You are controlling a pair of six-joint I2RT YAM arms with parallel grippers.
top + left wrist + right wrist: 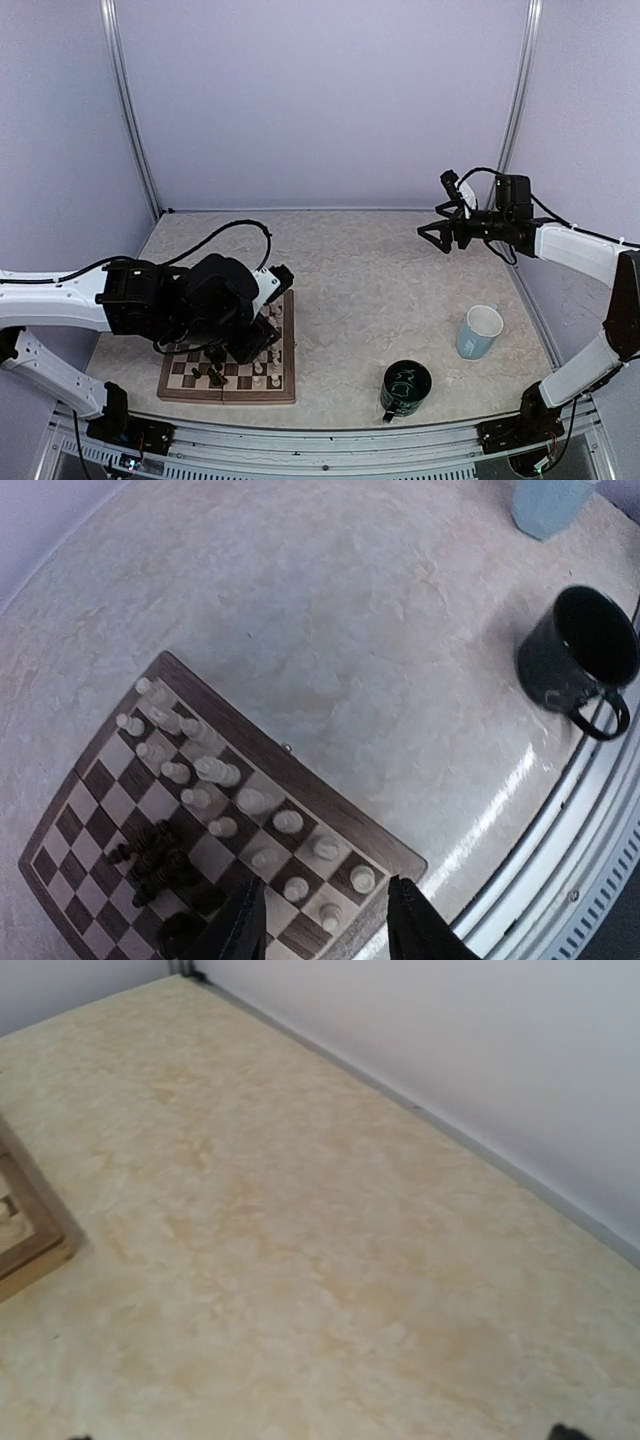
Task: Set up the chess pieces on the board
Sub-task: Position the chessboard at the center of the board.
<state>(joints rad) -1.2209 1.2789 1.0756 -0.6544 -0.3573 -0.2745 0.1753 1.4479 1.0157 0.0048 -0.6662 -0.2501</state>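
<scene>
**Entry: left arm over board, dark pieces yet to be placed**

Item 1. Left gripper [325, 925]: I had it hanging above the board [75, 830], jaws about half open. Nothing showed between the fingers [240, 920], and they touched nothing.

Item 2. White pieces [215, 770]: two rows along the board edge, ahead of the jaws and slightly left. These looked set.

Item 3. Dark pieces [150, 855]: a loose huddle on mid-board squares, left of the jaws, several lying or leaning on each other.

Item 4. Step in hand, as I judged it: picking one dark piece from the huddle. To do it well I would take an outer piece, come straight down, close on its body, and keep clear of the white rows.

Item 5. Right gripper [430, 235]: raised well away from the board, jaws wide, empty.

Item 6. Dark mug [585, 660] and pale mug [545, 500]: off the board, far to the right of the left jaws.
</scene>
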